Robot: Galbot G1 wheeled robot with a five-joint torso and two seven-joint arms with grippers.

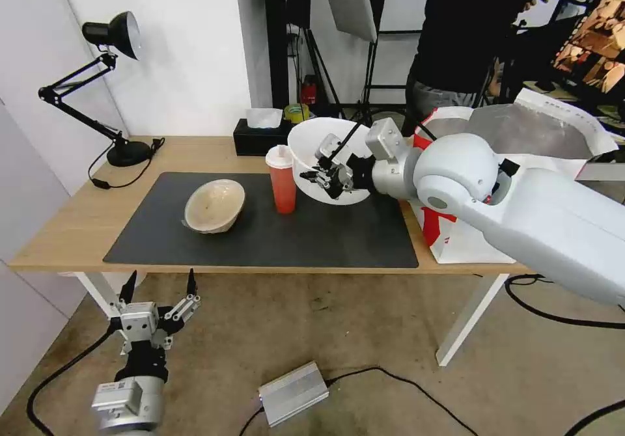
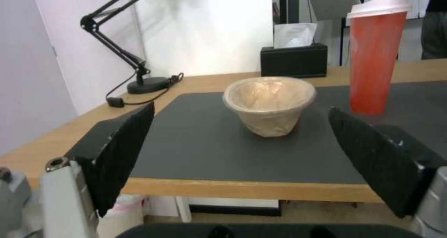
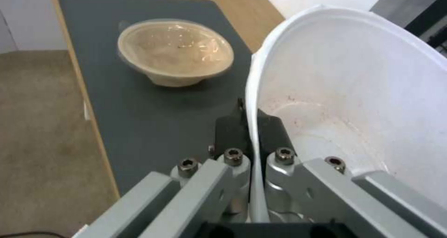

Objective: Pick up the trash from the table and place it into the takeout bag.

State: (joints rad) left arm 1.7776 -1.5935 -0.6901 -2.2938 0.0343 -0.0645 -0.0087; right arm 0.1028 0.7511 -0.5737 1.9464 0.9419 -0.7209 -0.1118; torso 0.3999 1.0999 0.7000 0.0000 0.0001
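My right gripper is shut on the rim of the large white bowl, which hangs tilted above the dark mat; in the right wrist view the pads pinch the bowl's wall, which shows faint reddish specks. The orange-red cup with a white lid stands on the mat just left of the bowl. The beige bowl sits further left on the mat, also facing my left gripper. That left gripper is held open in front of the table's front edge, above the height of its top. The takeout bag stands open at the table's right end.
A black desk lamp stands at the table's back left, a black tissue box at the back middle. A person in dark clothes stands behind the bag. A silver box and cables lie on the floor.
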